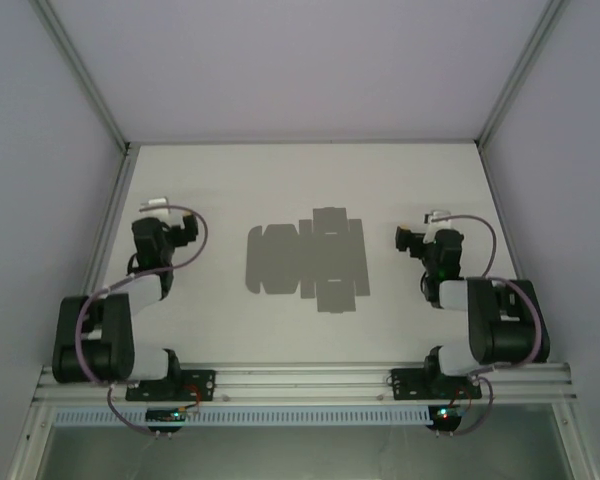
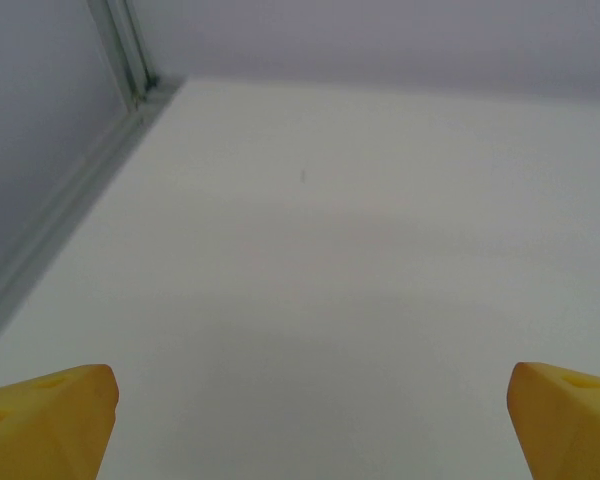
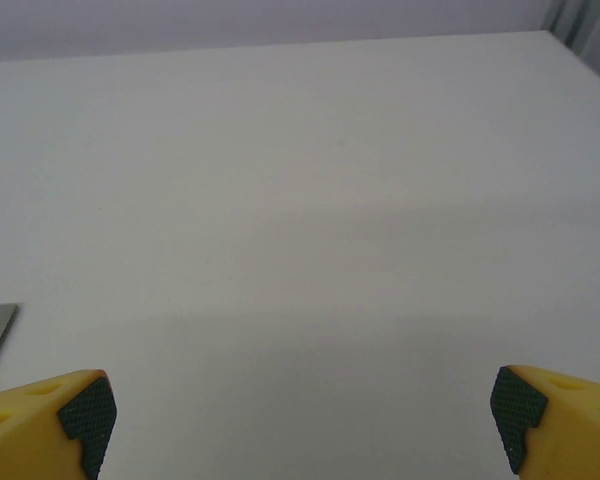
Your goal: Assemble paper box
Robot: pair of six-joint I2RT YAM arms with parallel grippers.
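The paper box (image 1: 306,260) lies as a flat grey die-cut sheet on the white table (image 1: 280,180), in the middle of the top view, between my two arms and apart from both. My left jaws stand wide, their yellow fingertips (image 2: 50,425) at the lower corners of the left wrist view. My right jaws stand wide too, with a grey corner of the sheet at the left edge of the right wrist view.

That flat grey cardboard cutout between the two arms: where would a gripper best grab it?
Probably an outer flap, such as the left end flap of the paper box, approached low from the left. It lies flat on the table, so only a thin projecting edge offers a hold.
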